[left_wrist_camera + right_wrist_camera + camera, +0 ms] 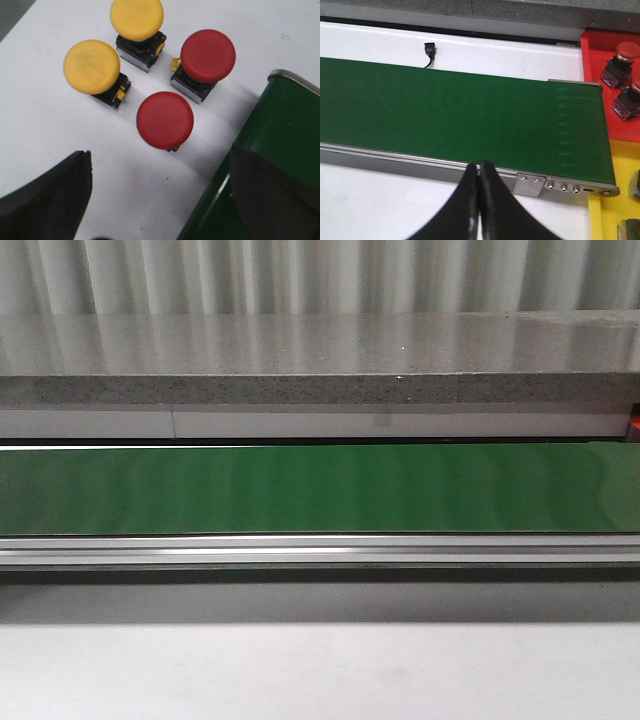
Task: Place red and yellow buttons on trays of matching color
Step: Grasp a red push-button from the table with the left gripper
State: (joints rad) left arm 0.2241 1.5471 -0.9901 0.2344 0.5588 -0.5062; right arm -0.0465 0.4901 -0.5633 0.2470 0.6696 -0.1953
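We see two yellow buttons [91, 66] and two red buttons [165, 119] on our white worktop [40, 130]. The conveyor belt [320, 490] is plain green with a silver rail [320, 550]. A red tray [600, 105] adjoins a yellow tray [615, 165]. Both claws are black.

The yellow tray [612, 200] and its buttons [629, 231] are cut off by the picture's edge.

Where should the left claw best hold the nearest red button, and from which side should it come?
Probably from above, closing on the round rim of the nearest red button. It stands upright with its wide cap hiding the base, and the open left claw hovers nearby.
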